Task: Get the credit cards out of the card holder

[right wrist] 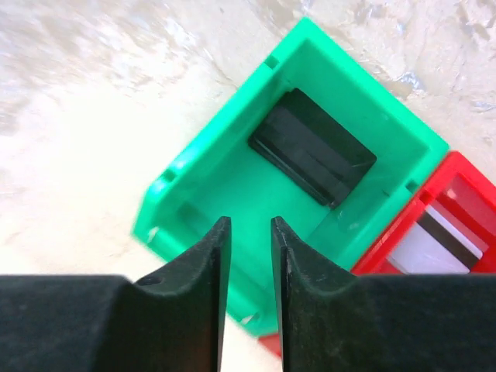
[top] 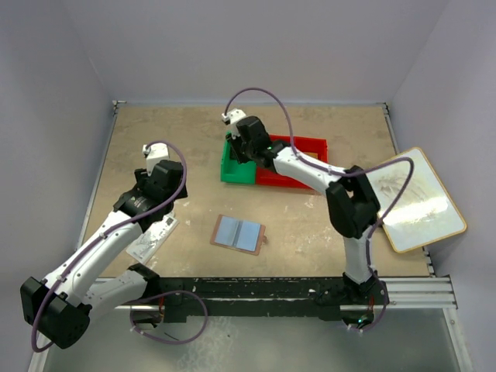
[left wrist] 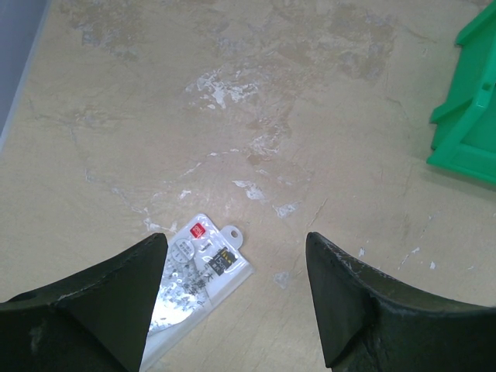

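- The card holder [top: 238, 233] lies open and flat, lining up, near the middle of the table [top: 155, 132]. It is at about 6 o'clock from the green bin [top: 230, 172] and the red bin [top: 308, 143].
- It looks light, thin and floppy. A flat pinch from above would likely slip, so the brown rim of an outer flap or the centre fold seems the best hold.
- Whether any card sits in its pockets is too small to tell.
- A black card [right wrist: 312, 155] rests in the green bin, and a striped card [right wrist: 434, 246] in the red bin at its 4 o'clock. Such cards are likely stiff and slick, best nipped by an edge.
- The right end effector [right wrist: 250, 248] hovers over the green bin, its fingers a narrow gap apart with nothing between them.
- The left end effector [left wrist: 234, 248] stands wide and empty above a packet [left wrist: 198, 271], at 9 o'clock from the card holder.
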Controlling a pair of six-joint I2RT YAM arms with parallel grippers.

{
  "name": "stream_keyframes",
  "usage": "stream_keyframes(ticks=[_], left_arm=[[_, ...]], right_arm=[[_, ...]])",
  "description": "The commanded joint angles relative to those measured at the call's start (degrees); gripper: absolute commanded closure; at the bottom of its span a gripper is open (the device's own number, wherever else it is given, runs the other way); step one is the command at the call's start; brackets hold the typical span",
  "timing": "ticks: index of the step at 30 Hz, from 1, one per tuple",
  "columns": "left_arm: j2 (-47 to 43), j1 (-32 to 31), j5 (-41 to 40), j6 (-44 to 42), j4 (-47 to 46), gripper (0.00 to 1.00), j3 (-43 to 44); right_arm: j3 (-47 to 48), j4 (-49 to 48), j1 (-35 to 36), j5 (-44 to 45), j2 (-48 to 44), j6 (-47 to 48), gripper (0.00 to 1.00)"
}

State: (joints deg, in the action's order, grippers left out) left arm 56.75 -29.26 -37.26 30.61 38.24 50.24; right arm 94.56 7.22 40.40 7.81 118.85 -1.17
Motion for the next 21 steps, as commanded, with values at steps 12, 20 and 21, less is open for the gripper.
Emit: stream_keyframes(ticks=[12,20,21], left_arm=[[-3.76,1.52,-9.91,3.17,1.30,0.26,0.77],[-6.83,2.51,-11.65,3.89,1.37,0.25,0.62],[-7.09,2.53,-11.57,3.85,1.25,0.25,0.55]], right_arm=[[-21.97,1.43,17.61,17.74,-15.99,-41.44,0.30],[-23.01,5.38,23.51,19.57,-14.90,-49.51,0.28],[-22.54,6.22,23.95,19.90,-14.28,-50.14,0.28]])
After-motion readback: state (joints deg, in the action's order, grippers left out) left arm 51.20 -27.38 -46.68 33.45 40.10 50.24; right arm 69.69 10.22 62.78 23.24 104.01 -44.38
